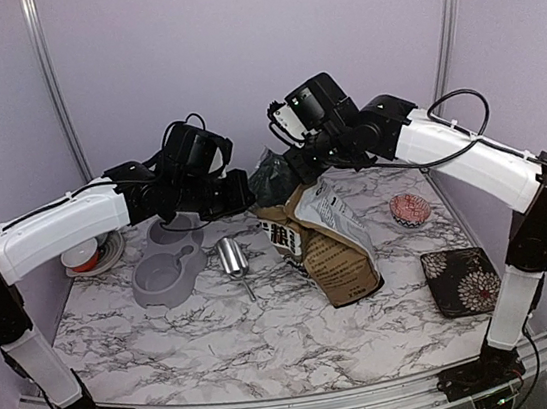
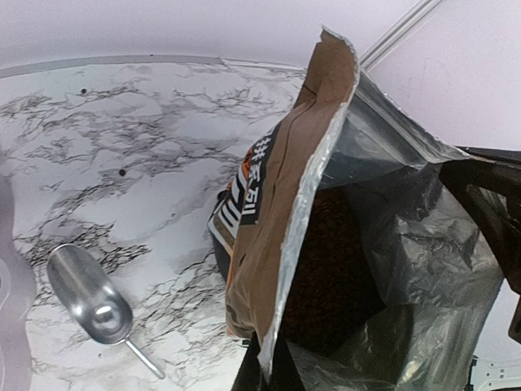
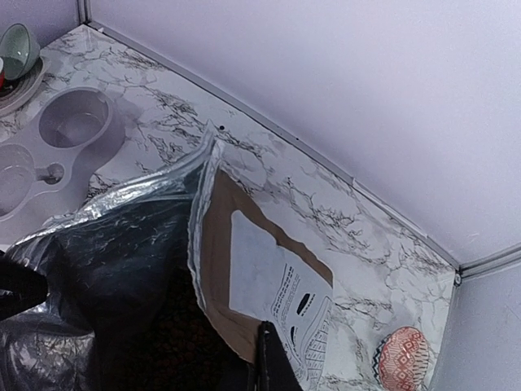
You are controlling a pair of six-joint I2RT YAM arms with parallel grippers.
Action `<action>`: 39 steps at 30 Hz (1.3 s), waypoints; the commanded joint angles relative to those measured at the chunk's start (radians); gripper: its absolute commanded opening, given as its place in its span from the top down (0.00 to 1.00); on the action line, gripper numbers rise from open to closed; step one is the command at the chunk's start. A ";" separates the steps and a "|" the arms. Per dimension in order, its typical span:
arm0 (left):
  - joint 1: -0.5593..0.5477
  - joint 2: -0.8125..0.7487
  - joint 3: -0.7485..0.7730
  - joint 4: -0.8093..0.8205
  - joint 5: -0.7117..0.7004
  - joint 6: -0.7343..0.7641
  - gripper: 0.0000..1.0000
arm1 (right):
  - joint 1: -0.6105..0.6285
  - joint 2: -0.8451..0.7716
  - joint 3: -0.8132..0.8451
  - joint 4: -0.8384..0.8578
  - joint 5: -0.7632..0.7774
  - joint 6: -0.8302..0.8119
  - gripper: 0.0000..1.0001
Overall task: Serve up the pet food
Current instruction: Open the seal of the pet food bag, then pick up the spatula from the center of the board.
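Note:
The brown-and-white printed bag (image 1: 331, 242) stands mid-table with its mouth pulled open. Dark reddish-brown pet food (image 2: 330, 269) fills its inside and also shows in the right wrist view as pet food (image 3: 167, 346) deep in the foil lining. My left gripper (image 1: 242, 191) is shut on the bag's left rim, and the rim of the bag (image 2: 281, 179) runs up from my left gripper (image 2: 273, 371). My right gripper (image 1: 299, 166) is shut on the opposite rim, with my right gripper (image 3: 265, 362) pinching the bag's labelled side (image 3: 273, 281).
A grey double-bowl feeder (image 1: 166, 271) lies left of the bag, with a metal scoop (image 1: 232, 258) between them. A red-patterned small bowl (image 1: 410, 210) sits at the right. A dark floral square box (image 1: 462, 280) lies near the right arm's base. Dishes (image 1: 89, 255) are stacked far left.

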 commanded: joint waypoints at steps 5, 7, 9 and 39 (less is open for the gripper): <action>0.039 -0.036 0.022 -0.134 -0.074 0.059 0.96 | 0.013 0.026 0.097 0.170 0.032 -0.014 1.00; 0.039 -0.021 0.043 -0.120 -0.045 0.060 0.94 | 0.013 0.023 0.104 0.165 0.038 -0.020 1.00; 0.039 -0.011 0.068 -0.106 -0.018 0.060 0.89 | 0.013 0.011 0.108 0.160 0.044 -0.025 1.00; 0.028 -0.115 -0.230 -0.040 -0.111 0.044 0.25 | -0.152 -0.232 -0.072 0.209 -0.044 0.000 0.80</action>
